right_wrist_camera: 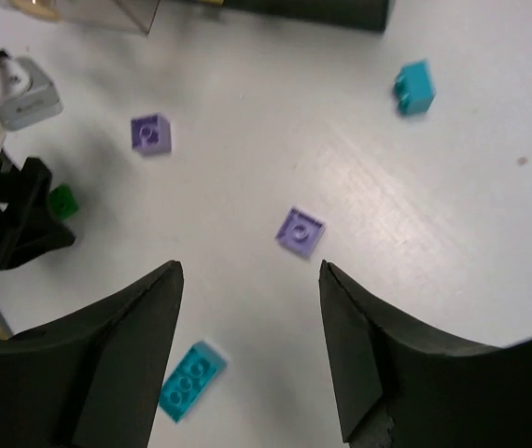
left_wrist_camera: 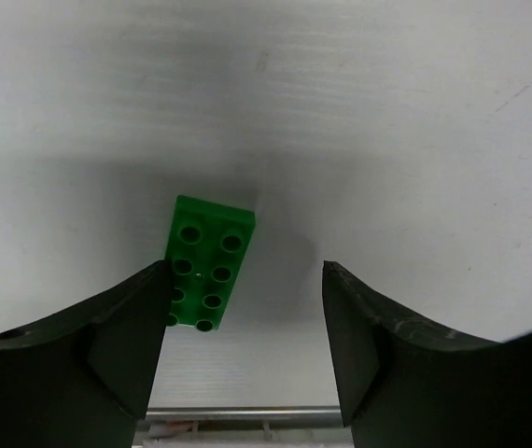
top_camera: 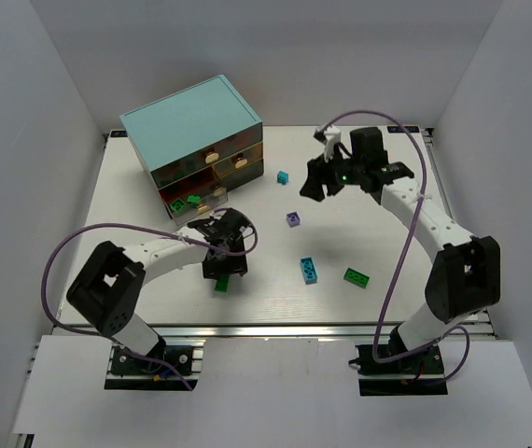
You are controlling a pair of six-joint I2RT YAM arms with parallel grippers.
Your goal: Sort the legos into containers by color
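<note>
The light-teal cabinet (top_camera: 191,131) stands at the back left with its containers, brownish drawers (top_camera: 233,161). The lowest left drawer (top_camera: 175,207) is pulled out and holds green legos. My left gripper (top_camera: 224,259) (left_wrist_camera: 243,280) hangs open over a green brick (left_wrist_camera: 205,271) (top_camera: 221,285) that lies on the table by its left finger. My right gripper (top_camera: 327,177) (right_wrist_camera: 250,280) is open and empty above the table. Below it lie a flat purple lego (right_wrist_camera: 301,231) (top_camera: 293,219), a cyan brick (right_wrist_camera: 189,380) (top_camera: 309,270), a small cyan lego (right_wrist_camera: 413,87) (top_camera: 283,176) and a purple cube (right_wrist_camera: 151,133).
Another green brick (top_camera: 357,277) lies right of the cyan brick. White walls close the table on three sides. A metal rail (left_wrist_camera: 247,411) runs along the near edge, close to the left gripper. Purple cables loop off both arms.
</note>
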